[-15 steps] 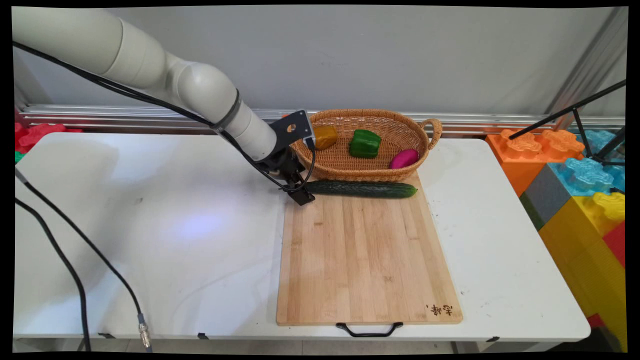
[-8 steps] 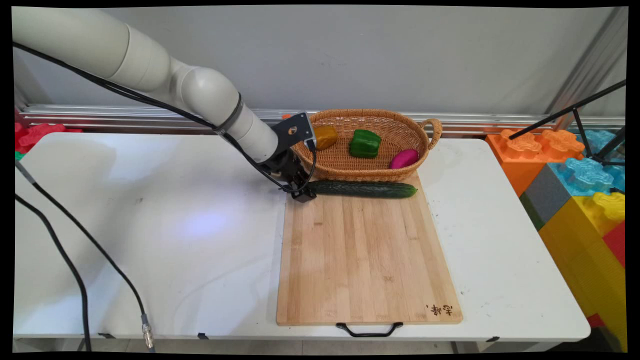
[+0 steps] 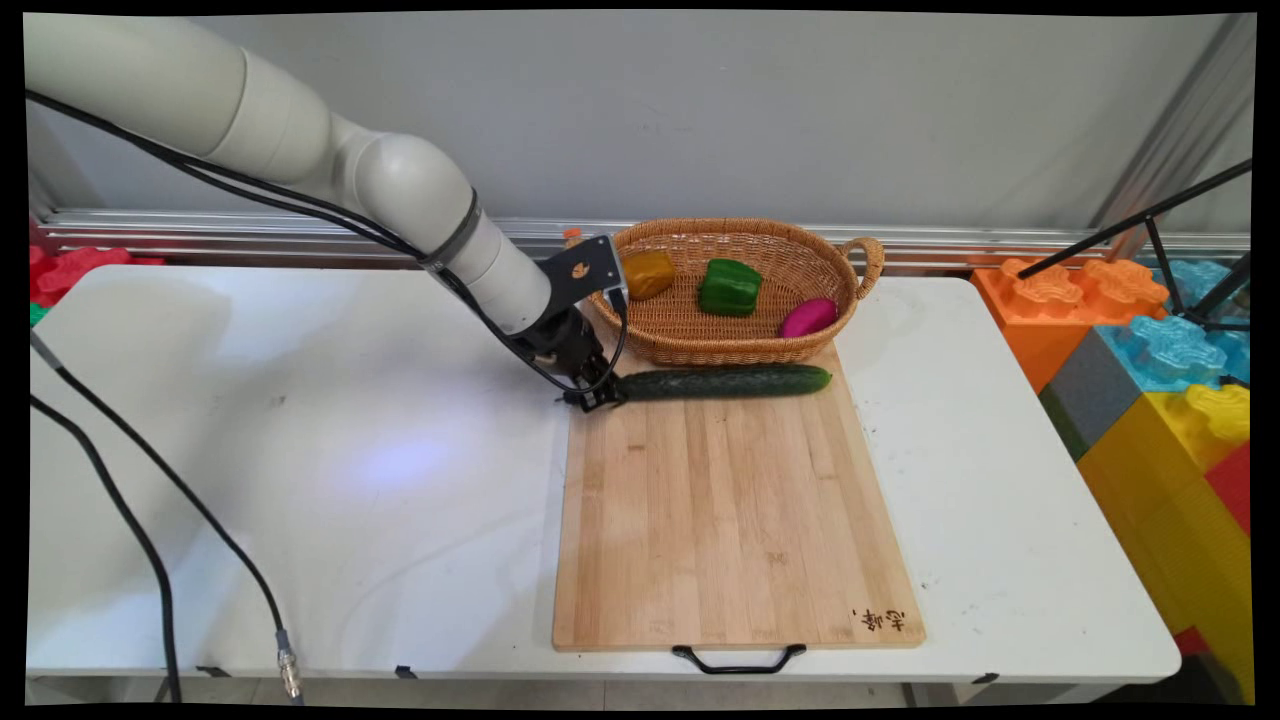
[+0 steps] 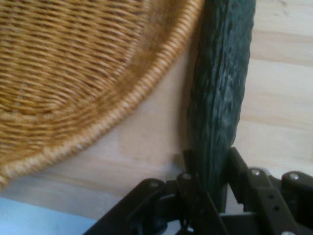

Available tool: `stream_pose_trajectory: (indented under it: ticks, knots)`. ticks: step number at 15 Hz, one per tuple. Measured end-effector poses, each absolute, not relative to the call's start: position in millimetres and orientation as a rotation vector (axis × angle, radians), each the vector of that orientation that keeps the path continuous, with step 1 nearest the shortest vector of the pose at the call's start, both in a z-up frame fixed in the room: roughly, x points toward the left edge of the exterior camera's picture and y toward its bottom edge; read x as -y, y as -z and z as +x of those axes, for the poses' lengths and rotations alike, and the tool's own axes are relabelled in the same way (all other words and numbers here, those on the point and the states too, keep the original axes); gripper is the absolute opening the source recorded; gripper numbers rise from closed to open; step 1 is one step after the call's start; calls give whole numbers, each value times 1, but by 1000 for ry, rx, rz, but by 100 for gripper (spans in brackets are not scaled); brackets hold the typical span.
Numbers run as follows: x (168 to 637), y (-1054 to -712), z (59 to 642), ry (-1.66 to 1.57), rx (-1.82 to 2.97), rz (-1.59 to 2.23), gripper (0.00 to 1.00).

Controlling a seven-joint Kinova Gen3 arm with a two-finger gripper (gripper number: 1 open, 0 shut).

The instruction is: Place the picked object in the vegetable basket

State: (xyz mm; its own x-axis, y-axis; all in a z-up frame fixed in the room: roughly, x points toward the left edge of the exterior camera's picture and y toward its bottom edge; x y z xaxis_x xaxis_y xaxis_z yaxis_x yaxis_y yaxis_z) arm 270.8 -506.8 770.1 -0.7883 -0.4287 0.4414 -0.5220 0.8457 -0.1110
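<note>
A woven wicker basket (image 3: 730, 300), a bumpy dark-skinned cucumber (image 3: 725, 381) and a matt, pale-grained wooden cutting board (image 3: 730, 520) on a smooth white surface (image 3: 300, 450).

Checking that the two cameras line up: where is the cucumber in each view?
Main view: the cucumber lies across the far end of the cutting board, its left end at the gripper.
Hand view: the cucumber runs up from between the fingers, right of centre.
Shared landmark: the wicker basket beside it.
</note>
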Motion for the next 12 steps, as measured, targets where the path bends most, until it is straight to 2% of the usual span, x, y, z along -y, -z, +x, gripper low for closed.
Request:
stream_pose_trajectory:
  ticks: [4, 12]
  knots:
    - [492, -789, 268, -245, 2614, 683, 0]
    - [457, -868, 240, -55, 2514, 580, 0]
